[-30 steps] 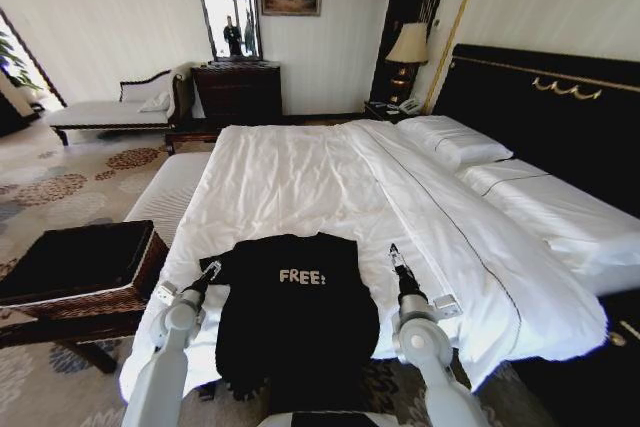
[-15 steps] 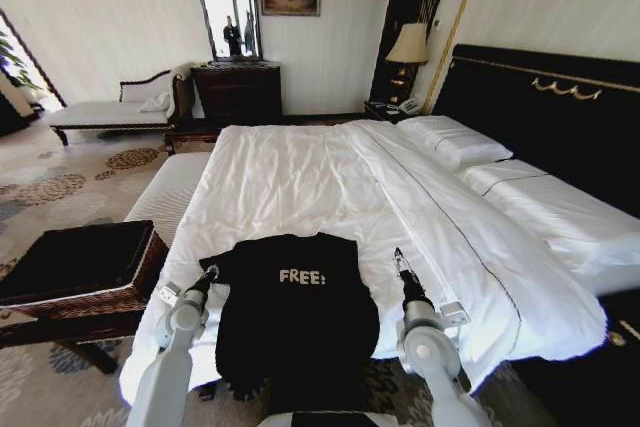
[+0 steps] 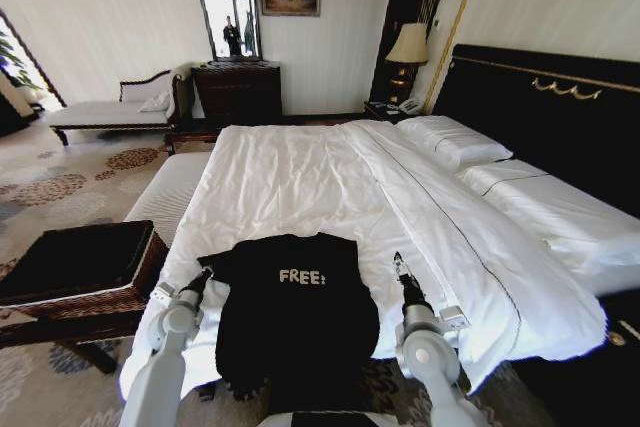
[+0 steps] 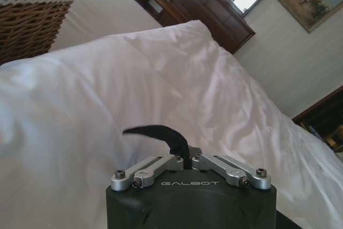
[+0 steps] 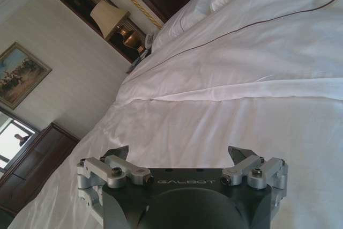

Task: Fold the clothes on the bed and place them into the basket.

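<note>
Your left gripper (image 3: 207, 273) clamps black top (image 3: 295, 317) edge at bed (image 3: 300, 177) foot; right gripper (image 3: 397, 262), wide open, beside top, holds nothing.

Both arms reach forward, low. The left gripper (image 3: 207, 273) is closed, pinching black cloth; the right gripper (image 3: 398, 261) is spread wide, holding nothing.
</note>
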{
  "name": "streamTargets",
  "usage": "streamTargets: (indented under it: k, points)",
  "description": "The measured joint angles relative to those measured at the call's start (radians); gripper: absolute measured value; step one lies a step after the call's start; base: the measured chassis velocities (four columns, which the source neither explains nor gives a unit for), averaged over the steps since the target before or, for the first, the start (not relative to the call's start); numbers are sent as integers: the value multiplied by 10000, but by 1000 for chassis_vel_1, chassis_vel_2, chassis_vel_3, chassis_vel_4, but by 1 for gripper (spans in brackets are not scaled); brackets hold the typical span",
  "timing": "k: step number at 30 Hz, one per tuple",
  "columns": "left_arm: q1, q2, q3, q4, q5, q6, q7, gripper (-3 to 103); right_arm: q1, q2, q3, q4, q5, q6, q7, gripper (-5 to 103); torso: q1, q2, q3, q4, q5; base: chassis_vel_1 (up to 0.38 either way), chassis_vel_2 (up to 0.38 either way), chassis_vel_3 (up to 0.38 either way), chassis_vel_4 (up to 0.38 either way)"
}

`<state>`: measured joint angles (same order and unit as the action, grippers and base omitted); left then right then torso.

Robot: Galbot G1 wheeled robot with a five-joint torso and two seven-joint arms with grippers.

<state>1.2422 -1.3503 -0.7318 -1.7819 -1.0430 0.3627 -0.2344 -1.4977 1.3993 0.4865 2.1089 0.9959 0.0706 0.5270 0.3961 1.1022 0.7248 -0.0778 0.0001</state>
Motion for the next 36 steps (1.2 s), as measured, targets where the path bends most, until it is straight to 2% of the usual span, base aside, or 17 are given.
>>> streamTargets:
  k: [2, 5, 7, 11, 20, 23, 25, 27, 28, 29, 30, 32, 33, 35, 36]
  points:
    - [17, 23, 60, -143, 8, 0, 12, 1, -19, 6, 2, 5, -16, -1, 0, 100, 0, 0, 0, 0, 0, 0, 0, 0, 0]
    - [149, 176, 803, -932, 322, -1, 53, 1, -116, 45, 34, 45, -98, -4, 0, 100, 0, 0, 0, -2, 0, 0, 0, 0, 0]
    - [164, 197, 915, -999, 367, -1, 54, 1, -127, 50, 38, 50, -105, -4, 0, 100, 0, 0, 0, -1, 0, 0, 0, 0, 0]
    - [240, 408, 2079, -1335, 1009, 0, 66, 1, -292, 131, 75, 121, -245, -9, 0, 100, 0, 0, 0, -2, 0, 0, 0, 0, 0]
    - [237, 365, 2925, -1009, 1638, -6, 67, 1, -527, 186, 201, 175, -433, -10, -26, 100, 0, 0, 0, -1, -1, 0, 0, 0, 0]
    - [246, 391, 3028, -1008, 1658, 103, -35, 1, -553, 209, 242, 189, -454, -11, -32, 100, 0, 0, 0, -2, -1, 0, 0, 0, 0]
    - [333, 496, 3080, -1105, 1658, 422, -180, -1, -569, 235, 267, 194, -472, -11, -35, 100, 0, 0, 0, -2, -1, 0, 0, 0, 0]
    - [456, 612, 3079, -1243, 1626, 711, -215, 10, -584, 257, 273, 195, -488, -11, -40, 100, 0, 0, 0, -1, -1, 0, 0, 0, 0]
    - [456, 612, 3079, -1243, 1626, 711, -215, 10, -584, 257, 273, 195, -488, -11, -40, 100, 0, 0, 0, -1, -1, 0, 0, 0, 0]
    - [561, 693, 3058, -1377, 1550, 936, -215, 15, -590, 269, 272, 195, -499, -11, -41, 100, 0, 0, 0, -2, -2, 0, 0, 0, 0]
    - [662, 763, 3023, -1506, 1455, 1140, -209, 15, -591, 276, 269, 195, -507, -11, -42, 100, 0, 0, 0, -1, -2, 0, 0, 0, 0]
    - [1033, 997, 2880, -1889, 1256, 1551, -69, 27, -584, 290, 248, 195, -512, -11, -45, 100, 0, 0, 0, -1, 0, 0, 0, 0, 0]
    - [1126, 1054, 2850, -1959, 1254, 1601, -20, 32, -580, 291, 242, 195, -512, -11, -46, 100, -1, 0, 0, -1, -1, 0, 0, 0, 0]
    - [1282, 1152, 2812, -2056, 1277, 1650, 89, 32, -567, 291, 233, 192, -513, -11, -46, 100, 0, 0, 0, -1, -1, 0, 0, 0, 0]
    - [1433, 1242, 2787, -2137, 1346, 1664, 193, 38, -556, 291, 217, 188, -513, -11, -48, 100, 0, 0, 0, 0, -1, 0, 0, 0, 0]
